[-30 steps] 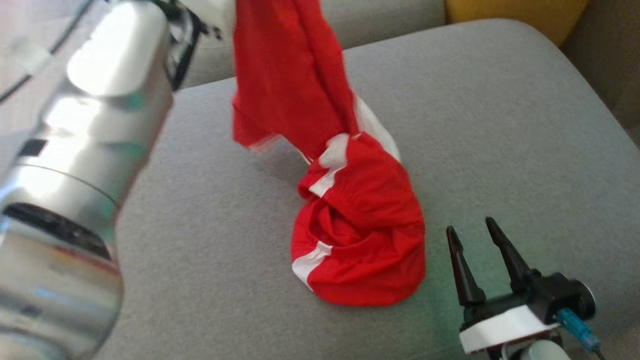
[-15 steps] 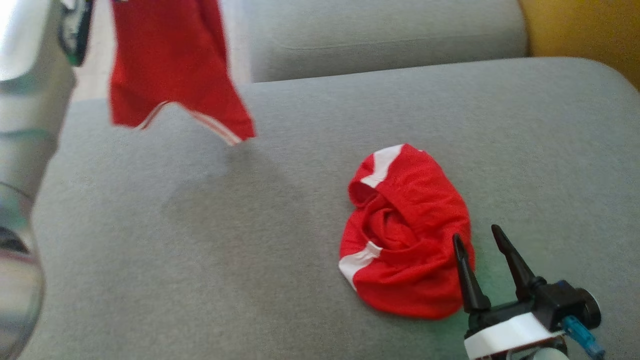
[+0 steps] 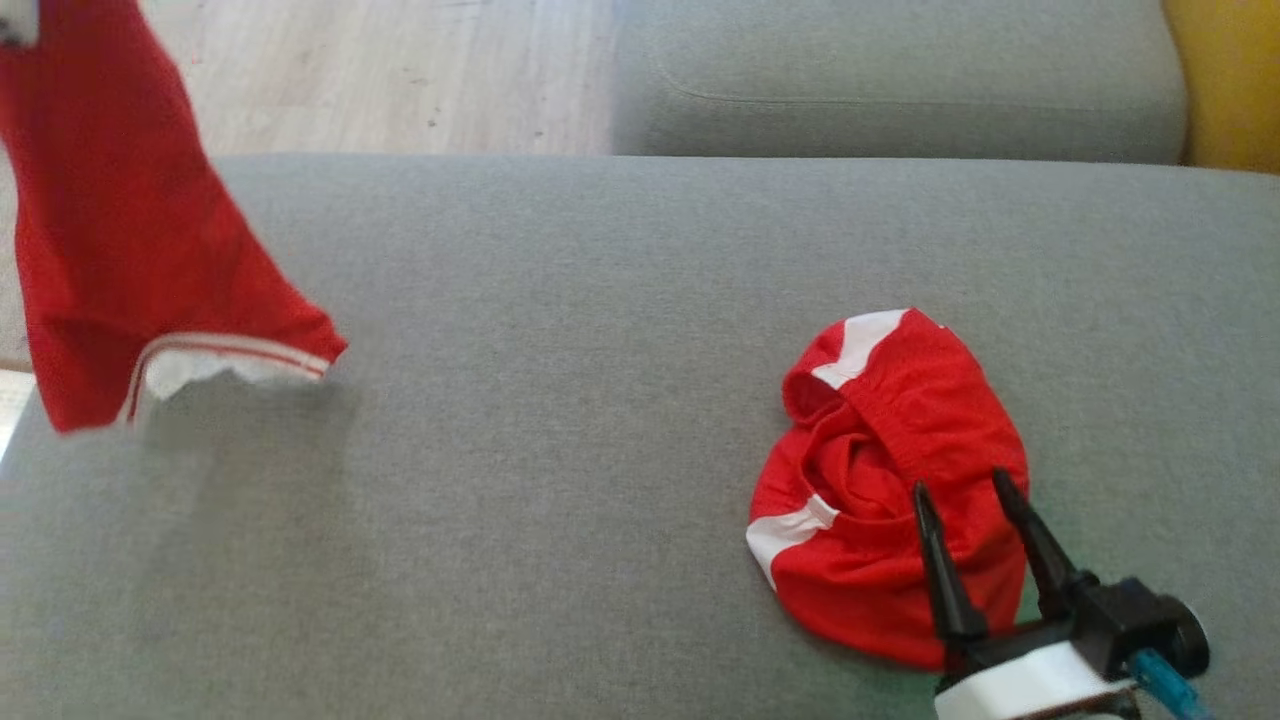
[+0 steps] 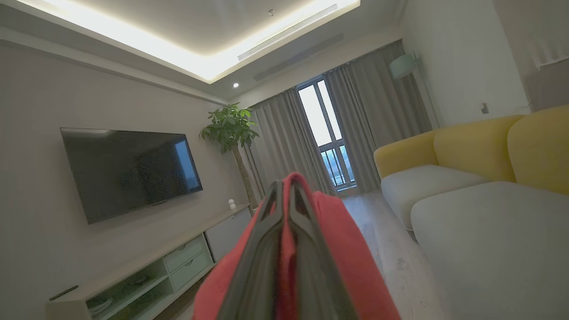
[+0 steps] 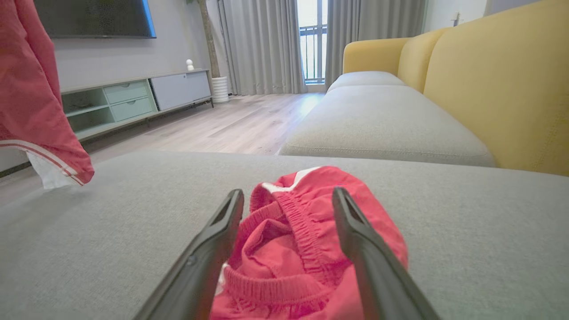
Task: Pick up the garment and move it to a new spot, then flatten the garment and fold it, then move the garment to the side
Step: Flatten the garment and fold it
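A red garment (image 3: 120, 250) with a white-striped hem hangs in the air at the far left, above the left edge of the grey sofa cushion (image 3: 600, 350). My left gripper (image 4: 286, 186) is shut on the garment's red cloth (image 4: 351, 266), which drapes down around the fingers. A second red garment (image 3: 880, 420) with white stripes lies crumpled on the cushion at the right. My right gripper (image 3: 960, 482) is open just in front of that pile. In the right wrist view the open gripper (image 5: 288, 192) frames the pile (image 5: 289, 231) and the hanging garment (image 5: 31, 102) shows at the left.
A second grey seat cushion (image 3: 900, 80) lies beyond, with a yellow backrest (image 3: 1230, 80) at the right. Wooden floor (image 3: 400, 70) shows past the cushion's far edge. A low TV cabinet (image 5: 133, 98) stands across the room.
The hanging garment has come away from the crumpled pile and now hangs far to its left. The head view has shifted too. The right gripper stays open by the pile.
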